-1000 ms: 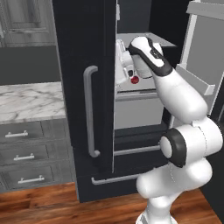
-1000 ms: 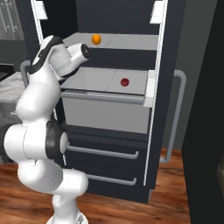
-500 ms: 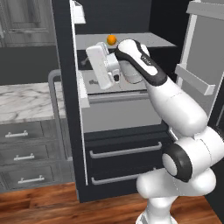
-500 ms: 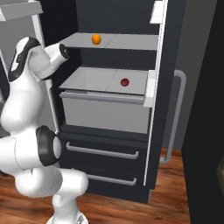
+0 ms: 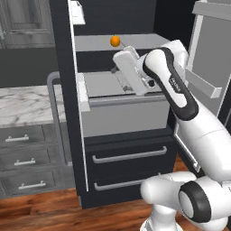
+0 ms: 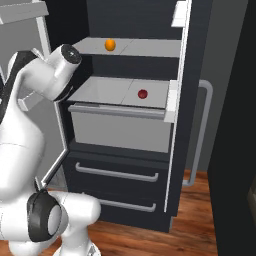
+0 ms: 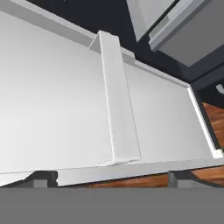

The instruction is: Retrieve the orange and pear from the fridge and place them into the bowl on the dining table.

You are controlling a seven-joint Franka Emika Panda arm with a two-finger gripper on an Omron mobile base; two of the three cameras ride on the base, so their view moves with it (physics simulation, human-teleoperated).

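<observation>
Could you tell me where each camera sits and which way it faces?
Left base view: behind the arm's left, facing the open fridge; arm and hand show.
Right base view: behind its right, same fridge; arm at left.
Hand view: on the hand, looking at the inside of an open fridge door; fingertips wide apart.
Both base views share the orange.

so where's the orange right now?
The orange sits on the upper shelf inside the open fridge, toward the left in the right base view, above and left of the small red object one shelf lower.
</observation>
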